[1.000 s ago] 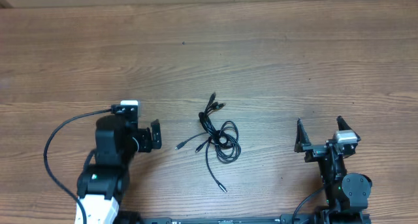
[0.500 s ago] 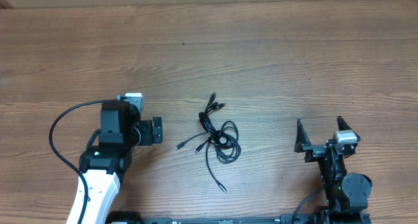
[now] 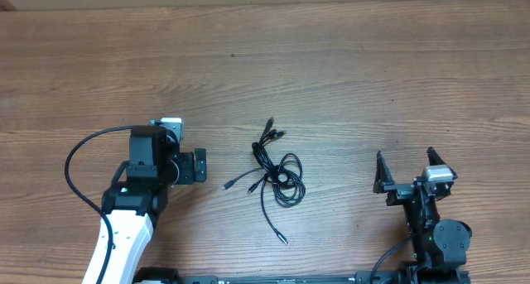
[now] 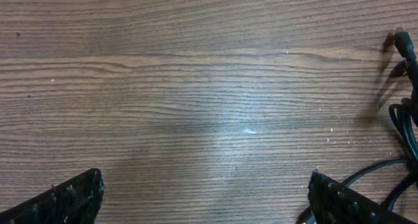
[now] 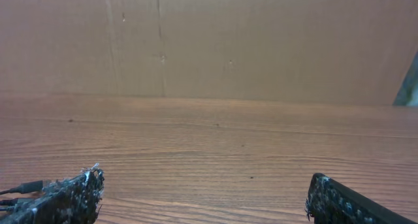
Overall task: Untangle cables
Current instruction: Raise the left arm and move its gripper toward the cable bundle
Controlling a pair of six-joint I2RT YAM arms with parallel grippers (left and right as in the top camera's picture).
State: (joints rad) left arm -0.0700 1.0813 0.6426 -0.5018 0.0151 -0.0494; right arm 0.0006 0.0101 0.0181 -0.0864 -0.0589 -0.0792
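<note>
The cables (image 3: 275, 173) lie as a small tangle of thin black cords in the middle of the table, with plug ends sticking out at the top, left and bottom. My left gripper (image 3: 180, 165) hovers just left of them, open and empty. In the left wrist view the cables (image 4: 406, 119) show at the right edge, beside the right fingertip (image 4: 343, 199) of my left gripper (image 4: 206, 198). My right gripper (image 3: 406, 175) stands open and empty, well to the right of the bundle. In the right wrist view its jaws (image 5: 206, 198) are wide apart, and thin plug ends (image 5: 23, 188) show at the far left.
The wooden table (image 3: 331, 69) stretches far behind the bundle. A brown cardboard wall (image 5: 228, 41) stands at the table's far edge. A thick black arm cable (image 3: 79, 164) loops out left of the left arm.
The left arm has swung a little towards the cables and its wrist has turned; its white forearm now shows lower left. The right arm and the cables have not moved.
</note>
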